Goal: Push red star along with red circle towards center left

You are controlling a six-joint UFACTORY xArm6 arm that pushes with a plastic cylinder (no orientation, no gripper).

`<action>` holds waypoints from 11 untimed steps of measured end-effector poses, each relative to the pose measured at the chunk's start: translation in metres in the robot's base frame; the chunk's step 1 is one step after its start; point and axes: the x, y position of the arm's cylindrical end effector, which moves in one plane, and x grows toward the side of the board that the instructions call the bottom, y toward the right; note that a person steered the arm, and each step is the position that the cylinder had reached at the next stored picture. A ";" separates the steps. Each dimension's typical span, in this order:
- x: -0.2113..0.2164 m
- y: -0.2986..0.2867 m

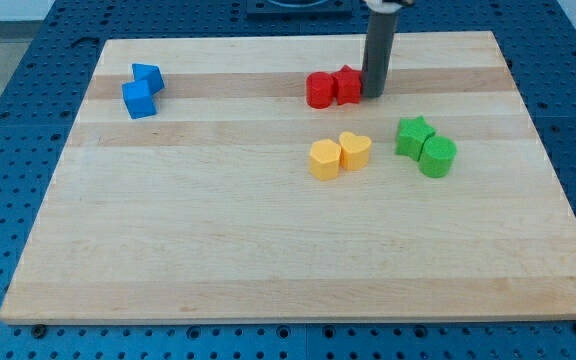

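Observation:
A red circle [319, 90] and a red star [347, 85] sit touching each other near the view's top, a little right of centre, on the wooden board [218, 250]. The circle is on the left, the star on the right. My tip [373, 95] stands right against the star's right side, at the end of the dark rod coming down from the view's top.
Two blue blocks [142, 91] sit together at the view's upper left. A yellow hexagon [324, 159] and a yellow heart [355, 150] sit just below the red pair. A green star [414, 135] and green circle [437, 157] lie at the right.

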 end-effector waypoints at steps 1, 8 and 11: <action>-0.003 -0.010; 0.046 -0.077; 0.015 -0.148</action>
